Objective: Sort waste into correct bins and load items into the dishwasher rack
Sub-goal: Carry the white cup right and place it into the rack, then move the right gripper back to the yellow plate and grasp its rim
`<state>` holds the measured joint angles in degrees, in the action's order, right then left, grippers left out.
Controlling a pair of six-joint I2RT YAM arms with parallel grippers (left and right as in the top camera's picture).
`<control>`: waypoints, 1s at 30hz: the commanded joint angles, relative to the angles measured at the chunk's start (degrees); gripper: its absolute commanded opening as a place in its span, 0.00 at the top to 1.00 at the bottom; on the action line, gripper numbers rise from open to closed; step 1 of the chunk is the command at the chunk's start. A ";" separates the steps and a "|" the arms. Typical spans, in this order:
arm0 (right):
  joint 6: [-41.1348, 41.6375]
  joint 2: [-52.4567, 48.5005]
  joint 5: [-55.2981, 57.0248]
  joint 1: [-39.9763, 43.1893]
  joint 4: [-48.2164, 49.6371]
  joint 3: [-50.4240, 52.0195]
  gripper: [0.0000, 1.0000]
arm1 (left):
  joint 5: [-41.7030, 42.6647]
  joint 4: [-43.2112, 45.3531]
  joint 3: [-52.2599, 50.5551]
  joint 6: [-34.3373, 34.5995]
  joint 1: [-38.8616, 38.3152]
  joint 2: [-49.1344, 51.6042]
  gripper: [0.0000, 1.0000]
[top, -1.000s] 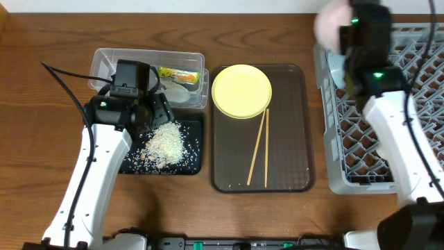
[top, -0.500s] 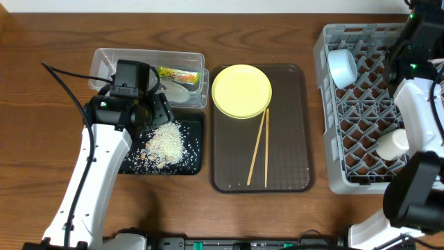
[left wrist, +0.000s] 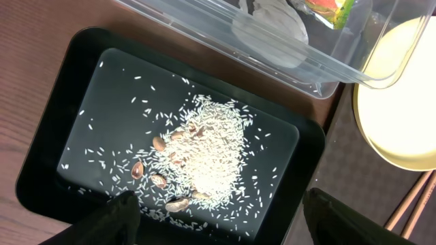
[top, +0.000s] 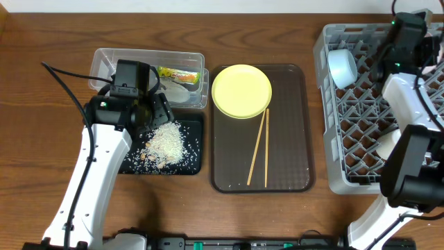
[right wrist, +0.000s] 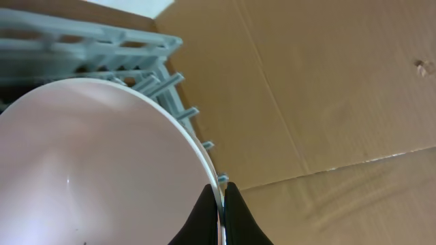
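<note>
The right pincer is clamped on the thin rim of the pink bowl. The bowl spreads out to one side of its fingers, and the rack shows just beyond it. That pinch holds only an edge, so the bowl could swing or slide out of the grip, most likely if the wrist turns fast. Let go too high, it could bounce off the rack's pegs. It could also knock the blue bowl, which stands on edge in the rack well to the side of this pincer. The cup lies further off, nearer the robot.

The left pincer hangs spread open and empty, with rice in the black tray right beneath it. Well apart from both pincers, the plate and chopsticks wait on the brown tray; nothing lies on them.
</note>
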<state>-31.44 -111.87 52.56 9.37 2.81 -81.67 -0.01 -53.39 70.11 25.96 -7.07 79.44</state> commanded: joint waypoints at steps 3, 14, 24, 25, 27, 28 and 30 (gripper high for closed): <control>2.27 -3.39 1.29 -2.14 -0.42 -0.07 0.99 | -0.63 -0.15 0.50 0.76 0.24 -0.35 0.21; -2.51 -4.31 9.31 -3.13 6.27 -0.07 0.99 | -0.63 -0.15 0.50 0.76 0.26 -0.35 0.21; -10.58 -4.87 10.23 -3.74 9.90 -0.07 0.99 | -0.63 -0.15 0.50 0.76 0.26 -0.35 0.21; -10.38 -5.16 10.23 -3.67 9.75 -0.07 0.99 | -0.63 -0.15 0.50 0.76 0.26 -0.35 0.21; -10.12 -5.70 10.19 -3.67 9.60 -0.07 0.99 | -0.63 -0.17 0.50 0.76 0.26 -0.35 0.21; -9.73 -6.03 10.19 -3.69 9.60 -0.04 0.99 | -0.63 -0.15 0.50 0.76 0.26 -0.35 0.21; -8.85 -6.45 9.92 -4.11 9.07 0.00 0.99 | -0.63 -0.15 0.50 0.76 0.26 -0.35 0.21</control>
<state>-41.04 -116.81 61.54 6.15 12.23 -81.58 -0.01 -53.39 70.11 25.96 -7.07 79.44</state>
